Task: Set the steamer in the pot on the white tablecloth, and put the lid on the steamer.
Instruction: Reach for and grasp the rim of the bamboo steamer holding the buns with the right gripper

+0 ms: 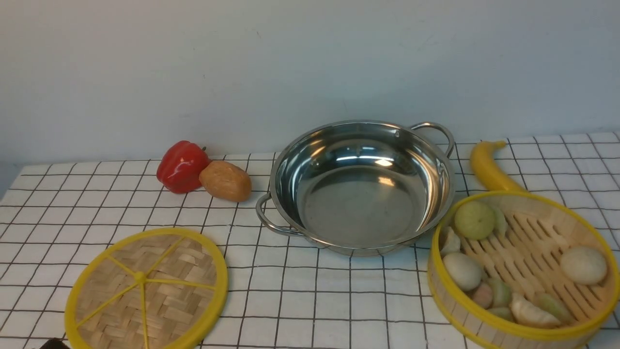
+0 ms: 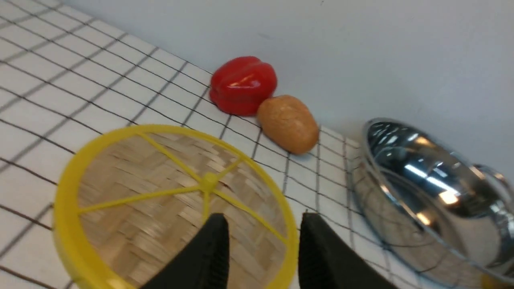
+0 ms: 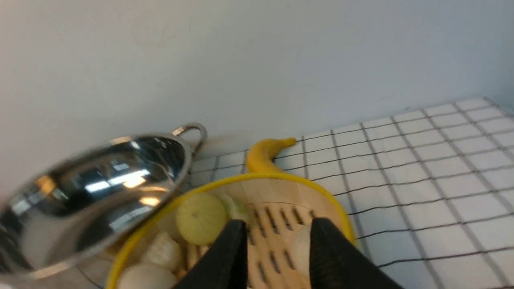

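While the left fingers [image 2: 213, 249] stood apart above the lid [image 2: 140, 212], gripping nothing, the right fingers [image 3: 233, 253] stood apart over the steamer [image 3: 281, 190]; lid and steamer lay on the white tablecloth [image 1: 315, 300] either side of the pot [image 1: 361, 194], outside it.

A red pepper [image 1: 181, 166] touches a potato [image 1: 225, 181] near the table's [image 1: 339, 300] far edge; a banana [image 1: 487, 167] lies far right.

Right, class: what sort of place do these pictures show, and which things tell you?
Probably a kitchen-style tabletop: a steel pot, a bamboo steamer and a gridded tablecloth.
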